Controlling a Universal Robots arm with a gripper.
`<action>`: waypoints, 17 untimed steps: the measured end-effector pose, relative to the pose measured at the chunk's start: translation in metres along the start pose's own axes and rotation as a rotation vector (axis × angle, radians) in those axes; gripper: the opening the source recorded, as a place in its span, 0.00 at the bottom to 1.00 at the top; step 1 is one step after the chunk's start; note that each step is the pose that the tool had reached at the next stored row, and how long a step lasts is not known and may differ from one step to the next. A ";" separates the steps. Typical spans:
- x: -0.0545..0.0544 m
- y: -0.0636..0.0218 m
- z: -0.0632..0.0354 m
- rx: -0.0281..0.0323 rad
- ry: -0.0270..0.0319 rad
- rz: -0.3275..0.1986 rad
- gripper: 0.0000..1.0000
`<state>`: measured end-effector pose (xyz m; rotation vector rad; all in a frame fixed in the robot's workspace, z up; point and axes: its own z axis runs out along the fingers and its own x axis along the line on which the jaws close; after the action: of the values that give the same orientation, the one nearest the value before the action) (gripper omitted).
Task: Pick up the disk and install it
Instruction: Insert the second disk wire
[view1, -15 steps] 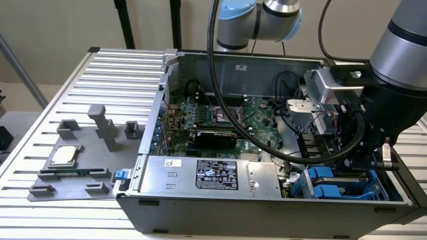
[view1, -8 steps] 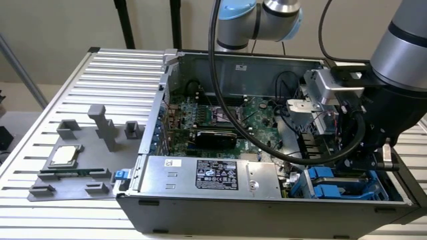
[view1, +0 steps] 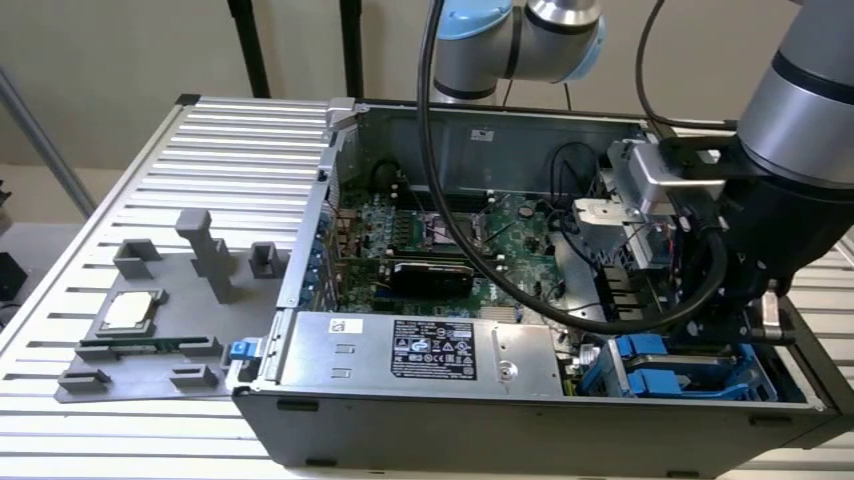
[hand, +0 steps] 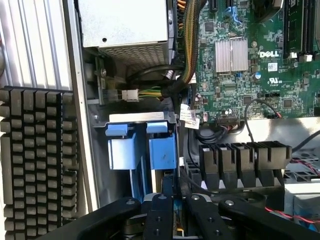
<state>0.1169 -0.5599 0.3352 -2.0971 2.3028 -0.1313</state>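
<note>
Inside the open computer case (view1: 561, 405), the gripper (hand: 175, 212) sits just above the blue drive bay (view1: 681, 365), fingers (hand: 159, 217) nearly closed around the disk's (hand: 162, 152) blue frame. Seating likely needs the frame square to the bay, pressed straight down.

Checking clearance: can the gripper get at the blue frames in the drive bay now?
Probably yes. The gripper sits right over the blue frames, the case is open, and the black cables lie beside them, not across.

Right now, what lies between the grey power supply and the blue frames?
In the wrist view: a white connector with coloured wires, and black cables.
</note>
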 end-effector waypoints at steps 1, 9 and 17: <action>0.000 0.0000 0.0005 0.0000 0.0002 0.000 0.00; 0.000 0.0003 0.0041 -0.0002 -0.0034 0.000 1.00; 0.000 0.0012 0.0004 0.0000 -0.0004 0.000 1.00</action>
<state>0.1156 -0.5598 0.3347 -2.0969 2.3026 -0.1309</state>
